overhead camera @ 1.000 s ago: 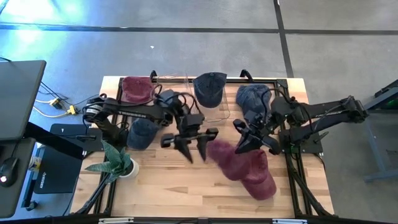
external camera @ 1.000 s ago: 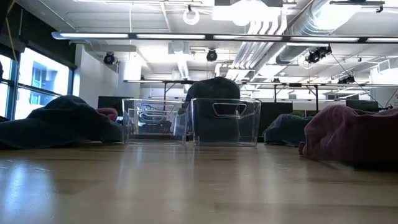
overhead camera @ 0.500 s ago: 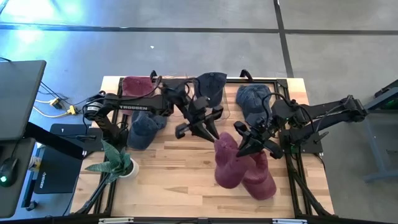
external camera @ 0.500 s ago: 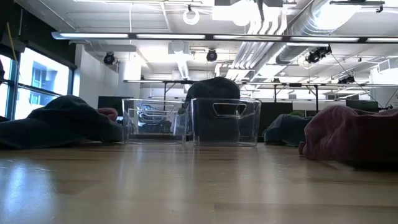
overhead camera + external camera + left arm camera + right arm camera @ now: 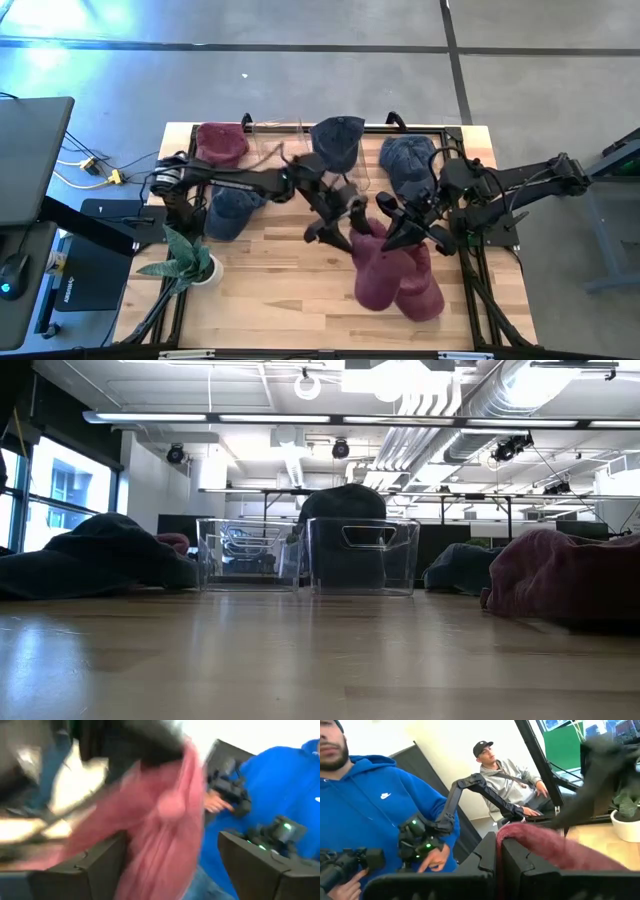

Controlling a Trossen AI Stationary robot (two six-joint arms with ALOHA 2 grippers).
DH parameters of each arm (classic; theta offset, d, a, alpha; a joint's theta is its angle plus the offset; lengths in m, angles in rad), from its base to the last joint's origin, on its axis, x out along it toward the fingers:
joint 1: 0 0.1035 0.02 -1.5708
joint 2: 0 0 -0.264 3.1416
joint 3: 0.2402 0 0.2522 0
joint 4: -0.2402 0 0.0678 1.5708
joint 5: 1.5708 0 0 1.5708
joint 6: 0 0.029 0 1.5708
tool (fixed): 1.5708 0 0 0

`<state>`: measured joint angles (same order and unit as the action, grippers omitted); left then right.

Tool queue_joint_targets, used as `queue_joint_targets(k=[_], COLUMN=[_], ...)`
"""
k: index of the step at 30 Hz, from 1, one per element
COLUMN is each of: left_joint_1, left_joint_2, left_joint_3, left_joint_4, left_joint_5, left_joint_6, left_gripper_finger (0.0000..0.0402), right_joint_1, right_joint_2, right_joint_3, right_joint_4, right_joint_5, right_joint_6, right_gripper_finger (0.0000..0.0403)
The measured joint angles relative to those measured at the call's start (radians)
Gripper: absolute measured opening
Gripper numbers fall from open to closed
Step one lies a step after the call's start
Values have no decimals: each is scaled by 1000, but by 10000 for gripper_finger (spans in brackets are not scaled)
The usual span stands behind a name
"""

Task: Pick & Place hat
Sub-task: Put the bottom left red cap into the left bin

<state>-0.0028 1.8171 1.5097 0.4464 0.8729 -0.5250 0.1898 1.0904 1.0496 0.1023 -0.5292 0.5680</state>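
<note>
The right gripper (image 5: pixel 392 222) pinches the maroon hat (image 5: pixel 385 268) by its edge, lifting it off the table (image 5: pixel 270 290). The left gripper (image 5: pixel 338 222), jaws spread wide, sits just beside the hat's raised edge.

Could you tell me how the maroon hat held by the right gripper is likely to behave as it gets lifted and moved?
Probably floppy: the maroon hat droops in soft folds below the right gripper, which is shut on its edge. It likely swings or sags if carried quickly. It looks light, since a pinch on one fold seems to hold it. The left gripper, open beside it, may need to steady it.
</note>
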Motion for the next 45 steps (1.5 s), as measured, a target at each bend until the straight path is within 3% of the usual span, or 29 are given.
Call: queue_joint_targets(k=[4,8,19,23,29,38,45], left_joint_1=[-25,-33,-30,-30,-30,-20,-10], left_joint_2=[32,45,36,37,38,38,2], left_joint_3=[15,44,161,165,164,164,170], left_joint_4=[153,139,147,63,-200,-229,-209], left_joint_5=[20,105,273,262,162,177,187], left_joint_6=[-81,-177,-258,-253,-135,-197,-246], left_gripper_finger=[310,291,211,187,139,13,12], right_joint_1=[0,0,9,9,10,19,46], right_joint_2=[0,-4,-17,-26,-40,-69,-95], right_joint_3=[0,0,-1,-1,-1,-1,-1], right_joint_4=[0,-3,35,32,26,-22,-69], right_joint_5=[-2,-2,1,3,3,0,4], right_joint_6=[-6,-1,33,34,28,25,14], right_gripper_finger=[5,4,6,5,6,6,3])
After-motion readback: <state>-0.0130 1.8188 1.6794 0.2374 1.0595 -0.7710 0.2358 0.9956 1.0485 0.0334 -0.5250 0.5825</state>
